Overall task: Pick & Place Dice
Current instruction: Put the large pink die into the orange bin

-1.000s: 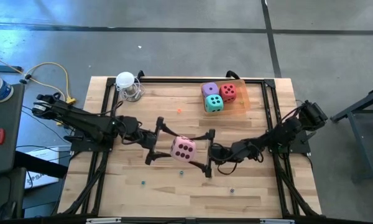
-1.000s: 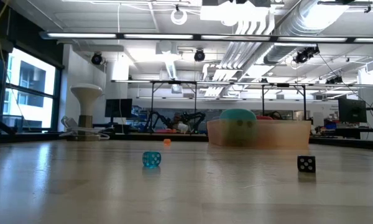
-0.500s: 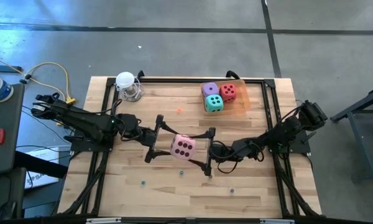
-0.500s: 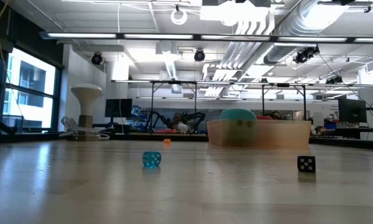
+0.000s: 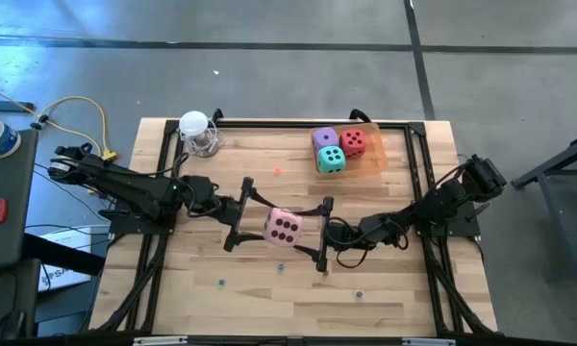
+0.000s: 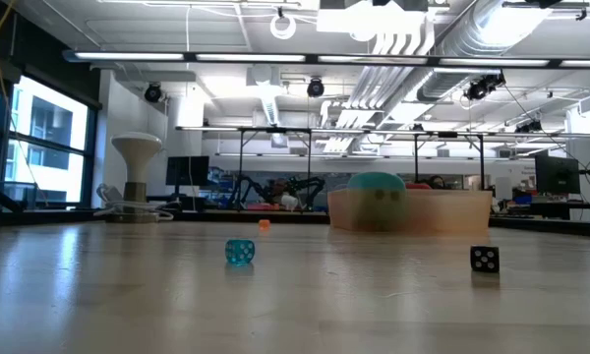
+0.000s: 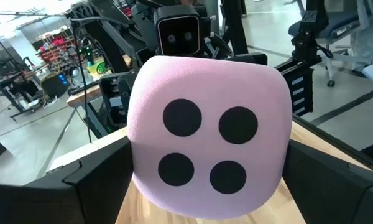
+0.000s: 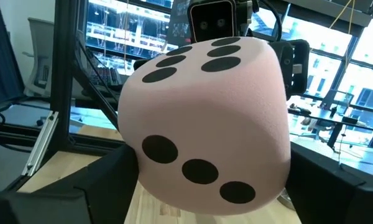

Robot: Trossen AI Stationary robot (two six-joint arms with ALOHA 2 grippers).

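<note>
The pink die [image 5: 283, 228] hangs over the middle of the table, between my two grippers. My left gripper [image 5: 264, 225] reaches in from the left and my right gripper [image 5: 304, 232] from the right, and both are shut on it. Its four-pip face [image 7: 202, 146] fills the left wrist view, and a three-pip face [image 8: 199, 169] fills the right wrist view. The purple die [image 5: 324, 138], the teal die [image 5: 330, 159] and the red die [image 5: 353, 143] sit in an orange see-through tray [image 5: 372, 161] at the far right. The low view shows neither gripper nor the pink die. My left gripper pinches the pink die between its two fingers [image 7: 93, 183], one on the die's far side and one on its near side [image 7: 135, 158]. The fingers come about level from the table's left. The die is lifted clear of the table. My right gripper has its two fingers [image 8: 90, 186] against the same far and near sides [image 8: 128, 155] of the pink die, on the half toward the table's right. The fingers come about level from the right. The die sits between them with a many-pip face up.
A white-topped glass object [image 5: 197, 131] stands at the far left corner. Tiny dice lie on the wood, among them an orange one [image 5: 277, 172], a small teal one [image 6: 240, 252] and a black one [image 6: 484, 259]. Black frame rails [image 5: 163, 183] run along the table's sides.
</note>
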